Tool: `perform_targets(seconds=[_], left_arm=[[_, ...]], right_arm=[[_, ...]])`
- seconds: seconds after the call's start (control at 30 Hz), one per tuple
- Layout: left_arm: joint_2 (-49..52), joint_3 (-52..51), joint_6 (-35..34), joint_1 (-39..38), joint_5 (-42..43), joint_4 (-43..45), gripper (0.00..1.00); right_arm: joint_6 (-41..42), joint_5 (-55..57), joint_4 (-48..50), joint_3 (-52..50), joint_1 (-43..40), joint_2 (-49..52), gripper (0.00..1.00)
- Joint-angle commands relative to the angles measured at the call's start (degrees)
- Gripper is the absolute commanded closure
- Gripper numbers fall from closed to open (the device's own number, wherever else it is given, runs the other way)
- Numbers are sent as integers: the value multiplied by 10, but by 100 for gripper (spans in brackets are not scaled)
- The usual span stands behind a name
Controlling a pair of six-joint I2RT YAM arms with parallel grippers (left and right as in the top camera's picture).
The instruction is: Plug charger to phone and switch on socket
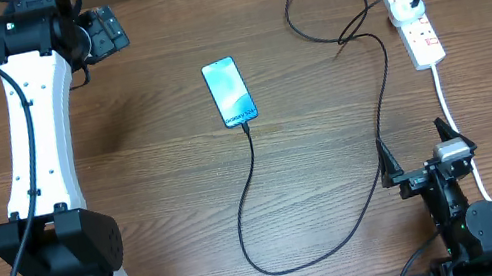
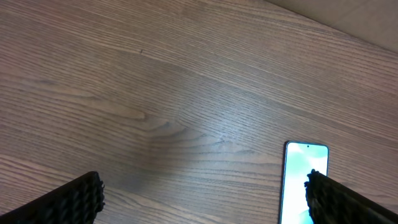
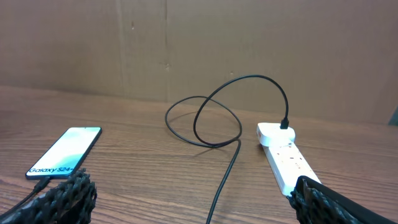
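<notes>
My left pincer (image 2: pixel 205 202), my right pincer (image 3: pixel 196 202), both wide apart and empty, thin black charger cable (image 1: pixel 250 173) touching blue-teal rectangular smartphone (image 1: pixel 229 91)

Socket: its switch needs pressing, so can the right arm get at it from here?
Probably yes. The socket lies ahead of the open right claw, on the same side. Only the thin charger cable and the socket's white cord run flat alongside that path, and nothing stands between them.

lit phone (image 1: pixel 229 91) flat, charger (image 1: pixel 252 147) in socket (image 1: pixel 421 38)
</notes>
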Motion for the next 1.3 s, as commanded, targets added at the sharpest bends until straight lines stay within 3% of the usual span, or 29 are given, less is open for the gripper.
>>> perform_targets(seconds=[0.0, 0.33, 0.67, 1.07, 1.27], left_arm=[[3, 0, -6, -2, -8, -6, 0], [3, 0, 17, -3, -7, -62, 0], [-37, -27, 15, -7, 19, -53, 0], [-261, -372, 17, -5, 18, 214, 0], [-362, -451, 17, -4, 3, 258, 0]], right_arm=[[-2, 2, 3, -6, 3, -5, 0], [-2, 2, 3, -6, 3, -5, 0], [-2, 2, 3, -6, 3, -5, 0], [-2, 2, 3, -6, 3, -5, 0], [-2, 2, 3, -6, 3, -5, 0]])
